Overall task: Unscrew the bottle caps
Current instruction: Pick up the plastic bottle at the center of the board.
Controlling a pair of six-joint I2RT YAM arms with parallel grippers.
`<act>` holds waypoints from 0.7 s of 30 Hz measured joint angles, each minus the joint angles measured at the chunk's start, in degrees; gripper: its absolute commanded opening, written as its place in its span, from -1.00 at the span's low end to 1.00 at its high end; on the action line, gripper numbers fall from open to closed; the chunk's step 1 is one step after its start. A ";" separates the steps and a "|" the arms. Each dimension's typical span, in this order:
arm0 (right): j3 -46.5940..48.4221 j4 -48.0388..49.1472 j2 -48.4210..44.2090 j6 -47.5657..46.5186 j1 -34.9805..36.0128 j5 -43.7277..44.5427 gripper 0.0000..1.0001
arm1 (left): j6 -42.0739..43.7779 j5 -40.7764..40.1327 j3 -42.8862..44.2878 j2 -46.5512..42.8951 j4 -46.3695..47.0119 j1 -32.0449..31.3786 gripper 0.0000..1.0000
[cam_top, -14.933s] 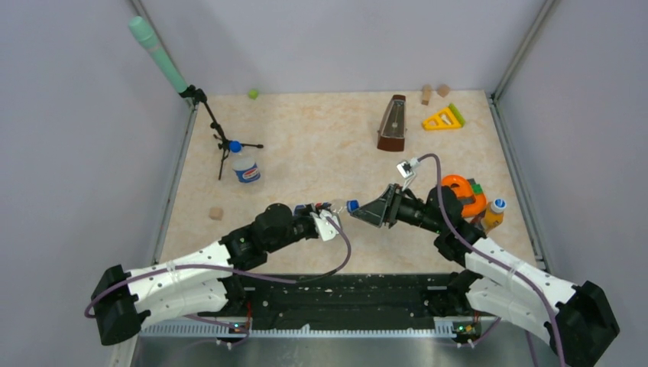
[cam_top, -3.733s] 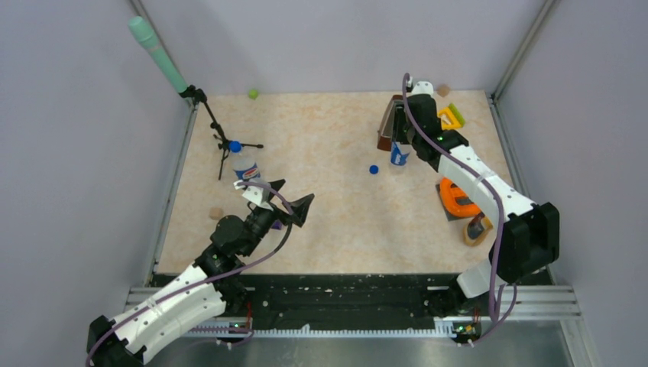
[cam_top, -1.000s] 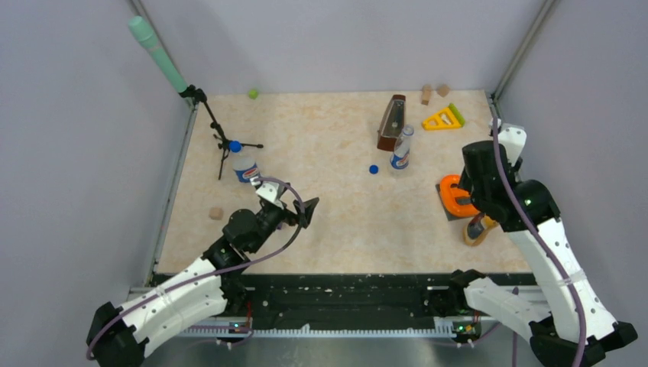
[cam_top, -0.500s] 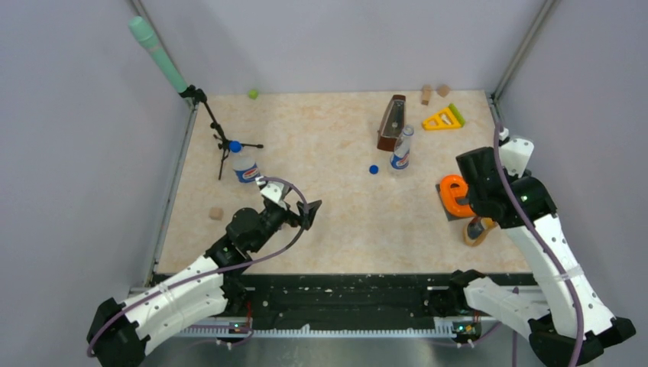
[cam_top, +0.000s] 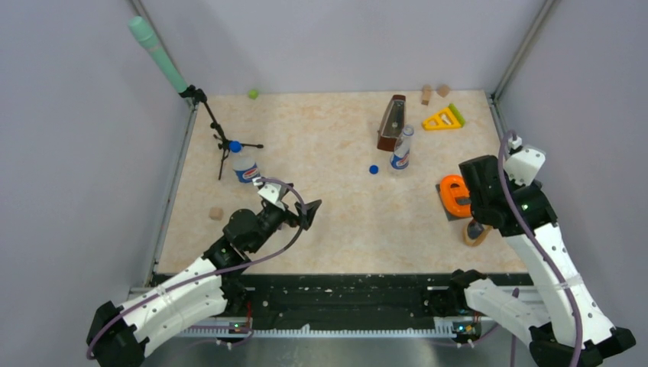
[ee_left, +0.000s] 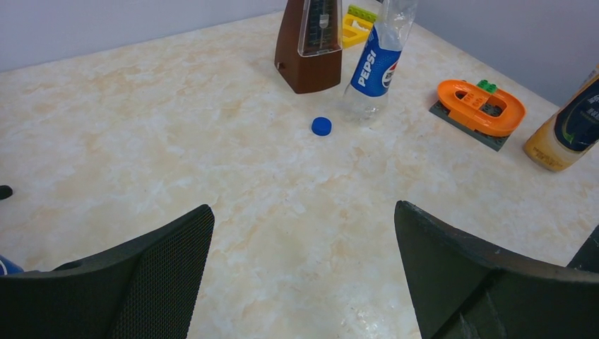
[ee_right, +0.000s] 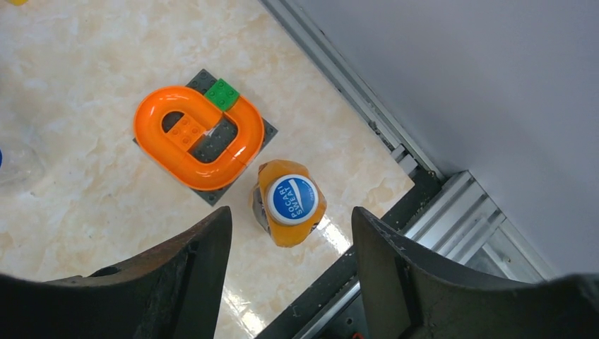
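Note:
A loose dark blue cap (cam_top: 374, 170) (ee_left: 321, 126) lies on the table beside the open-necked Pepsi bottle (cam_top: 400, 151) (ee_left: 375, 63). Another dark blue cap (cam_top: 235, 145) sits screwed on the bottle (cam_top: 246, 170) by the stand at the left. An orange bottle (ee_right: 289, 219) stands at the right edge, its white-blue Pocari Sweat cap (ee_right: 293, 198) on. My right gripper (ee_right: 290, 210) hangs open above that cap, one jaw to each side, touching nothing. My left gripper (cam_top: 306, 214) (ee_left: 304, 207) stands wide open and empty over bare table, left of centre.
A brown metronome (cam_top: 392, 122) stands behind the Pepsi bottle. An orange ring toy (ee_right: 194, 145) on a grey plate lies just beyond the orange bottle. The metal rail (ee_right: 424, 226) and wall are close at the right. A microphone stand (cam_top: 218, 134), small wooden blocks and a yellow wedge (cam_top: 443, 118) lie farther off.
My right arm has drawn back towards the near right and now hangs over the orange bottle, its jaws wider. The left arm has drawn back a little to the left, turned and opened its gripper.

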 measured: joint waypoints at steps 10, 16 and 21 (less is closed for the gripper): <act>-4.96 3.15 -2.27 3.13 -0.83 -0.17 0.21 | -0.07 1.11 0.00 -0.04 0.02 0.00 0.97; -7.06 4.74 -3.82 5.07 -1.73 0.09 0.12 | -0.07 1.20 0.00 -0.94 -0.02 0.00 0.97; -9.35 7.41 -4.07 4.66 -3.26 0.24 0.11 | -0.07 1.25 0.00 -1.14 -0.02 0.00 0.97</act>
